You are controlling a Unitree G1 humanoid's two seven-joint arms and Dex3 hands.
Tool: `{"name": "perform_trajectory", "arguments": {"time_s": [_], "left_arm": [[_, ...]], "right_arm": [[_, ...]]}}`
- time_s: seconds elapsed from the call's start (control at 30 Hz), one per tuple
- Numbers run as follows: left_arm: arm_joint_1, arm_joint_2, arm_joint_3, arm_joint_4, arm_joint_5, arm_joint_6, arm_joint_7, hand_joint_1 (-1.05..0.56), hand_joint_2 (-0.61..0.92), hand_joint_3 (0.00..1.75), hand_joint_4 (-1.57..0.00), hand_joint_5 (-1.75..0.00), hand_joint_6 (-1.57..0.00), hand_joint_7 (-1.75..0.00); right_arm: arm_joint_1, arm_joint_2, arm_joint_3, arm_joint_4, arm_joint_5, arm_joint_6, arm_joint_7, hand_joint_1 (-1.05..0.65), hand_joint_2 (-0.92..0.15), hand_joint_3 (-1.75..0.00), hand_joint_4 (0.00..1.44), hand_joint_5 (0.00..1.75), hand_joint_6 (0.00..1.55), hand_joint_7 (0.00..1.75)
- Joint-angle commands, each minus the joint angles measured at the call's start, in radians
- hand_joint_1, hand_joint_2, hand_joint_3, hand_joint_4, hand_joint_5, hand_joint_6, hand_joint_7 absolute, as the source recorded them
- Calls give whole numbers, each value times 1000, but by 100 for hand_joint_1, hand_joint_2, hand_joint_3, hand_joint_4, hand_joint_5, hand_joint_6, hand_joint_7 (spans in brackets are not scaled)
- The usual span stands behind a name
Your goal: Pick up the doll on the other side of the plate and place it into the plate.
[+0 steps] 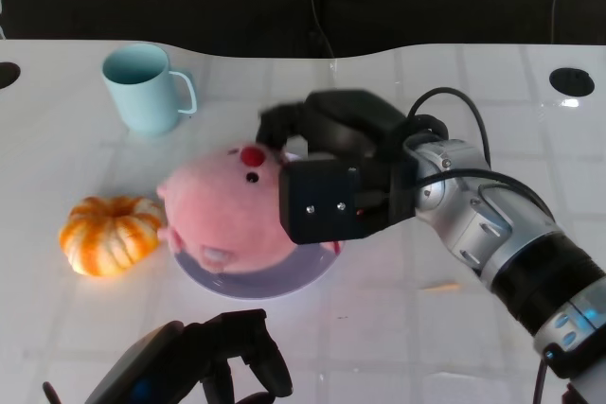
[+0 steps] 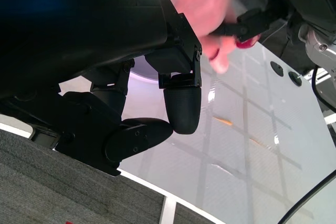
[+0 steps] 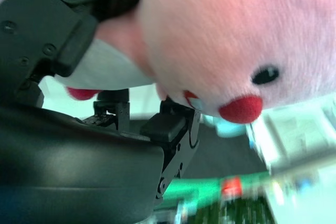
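A pink plush doll [image 1: 225,210] with a red nose and black eye lies over the lavender plate [image 1: 256,286] at the table's middle. My right hand [image 1: 327,163] is opening at the doll's right side, fingers behind its head. The right wrist view fills with the doll's [image 3: 231,40] face, close to my black fingers [image 3: 79,30]. My left hand [image 1: 204,361] hovers at the near edge, in front of the plate, holding nothing; its fingers [image 2: 181,103] look curled in the left wrist view, where the doll [image 2: 202,3] shows beyond.
A light blue mug [image 1: 144,87] stands at the back left. An orange pumpkin [image 1: 109,234] sits left of the plate, close to the doll. A round black hole [image 1: 571,80] marks the table's far right.
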Motion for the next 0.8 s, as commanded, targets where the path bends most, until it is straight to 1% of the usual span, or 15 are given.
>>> {"name": "perform_trajectory", "arguments": {"time_s": [0.03, 0.07, 0.13, 0.23, 0.4, 0.5, 0.6, 0.67, 0.8], "left_arm": [[-5, 8, 9, -6, -1, 4, 9, -25, 65, 85, -63, -175, -64, -136], [-5, 8, 9, -7, -3, 7, 7, -25, 65, 85, -63, -175, -64, -136], [-5, 9, 9, -10, -1, 11, 5, -25, 65, 85, -63, -175, -64, -136], [-6, 11, 10, -10, -3, 10, 3, -26, 64, 86, -63, -175, -64, -136], [-9, 14, 9, -12, 4, 23, 0, -27, 65, 86, -62, -175, -64, -136], [-11, 17, 10, -1, -2, 3, 5, -26, 64, 85, -63, -175, -64, -136], [-11, 14, 10, 1, -8, 9, 3, -26, 65, 85, -63, -175, -64, -136], [-11, 16, 8, 1, -4, 9, 4, -26, 65, 85, -63, -175, -63, -136], [-11, 16, 6, 0, 4, 9, 7, -26, 66, 84, -63, -175, -63, -135]], "right_arm": [[-35, -37, 0, -50, 34, 30, 151, -52, -91, -16, 40, 35, 43, 2], [-32, -42, -3, -61, 43, 36, 185, -55, -92, -15, 35, 29, 37, 1], [-23, -53, -5, -81, 50, 35, 220, -62, -92, -12, 28, 22, 28, 0], [-12, -69, -4, -112, 56, 40, 259, -69, -92, -11, 23, 18, 23, 0], [5, -98, -19, -186, 69, 71, 311, -73, -92, -11, 22, 17, 20, 0], [19, -128, -26, -250, 66, 85, 319, -78, -92, -13, 23, 17, 15, 0], [40, -151, -45, -303, 80, 85, 317, -80, -92, -13, 21, 16, 11, 0], [56, -166, -57, -335, 82, 72, 303, -82, -92, -13, 21, 16, 11, 0], [111, -221, -95, -464, 86, 86, 303, -81, -92, -16, 25, 20, 15, 2]]}}
